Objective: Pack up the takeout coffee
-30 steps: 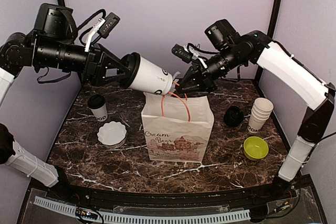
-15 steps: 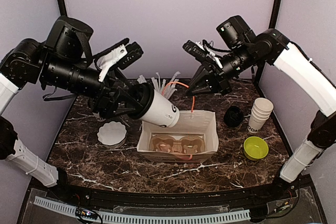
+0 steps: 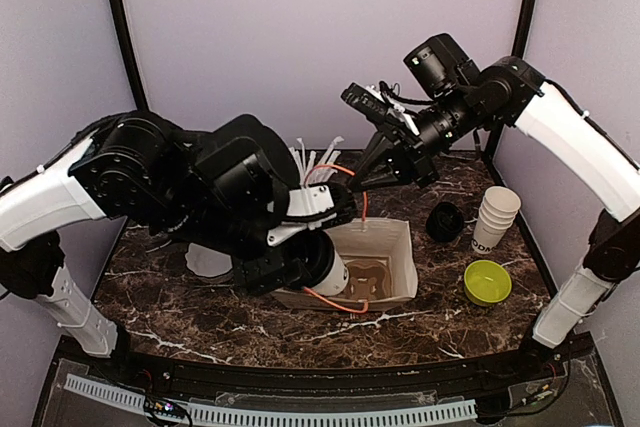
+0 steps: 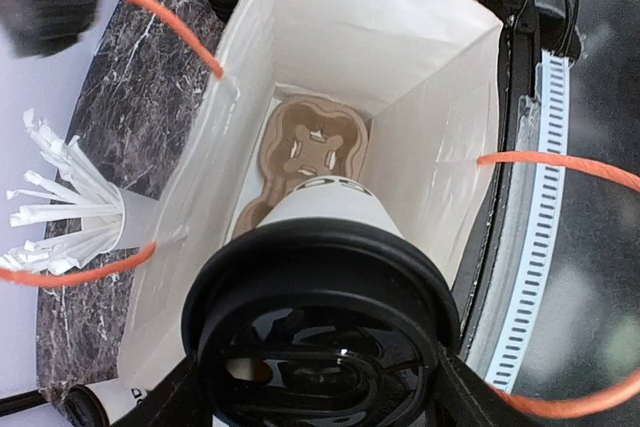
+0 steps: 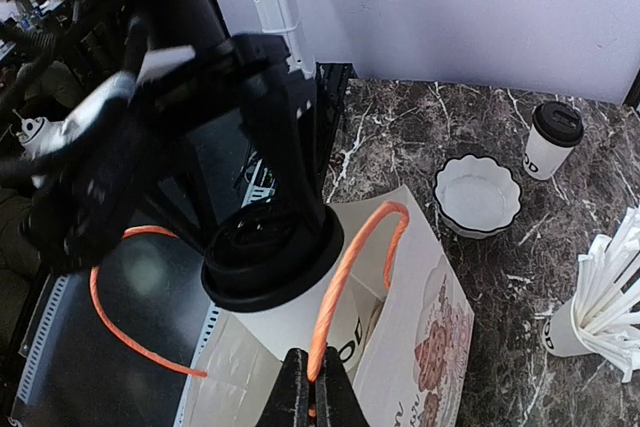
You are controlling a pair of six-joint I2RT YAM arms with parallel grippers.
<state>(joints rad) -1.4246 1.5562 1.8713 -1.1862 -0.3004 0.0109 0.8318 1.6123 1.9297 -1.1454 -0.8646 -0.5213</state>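
My left gripper (image 3: 318, 269) is shut on a takeout coffee (image 3: 328, 269), a white cup with a black lid (image 4: 320, 332), and holds it tilted in the mouth of the open white paper bag (image 3: 398, 269). In the left wrist view the cup hangs above a brown cardboard carrier (image 4: 305, 147) on the bag's floor. My right gripper (image 5: 308, 387) is shut on the bag's orange handle (image 5: 345, 277) and holds it up and back. The second lidded coffee (image 5: 553, 137) stands on the table beyond a scalloped white dish (image 5: 478, 192). In the top view my left arm hides it.
A white cup of wrapped straws (image 3: 312, 162) stands behind the bag. A stack of lidless white cups (image 3: 497, 215), a black lid-like object (image 3: 444, 221) and a green bowl (image 3: 487, 282) sit at the right. The bag's near orange handle (image 3: 325, 302) hangs over its front.
My left arm has swung down and forward, bringing the coffee from above the bag's left side into its mouth. My right gripper still holds the handle in about the same place.
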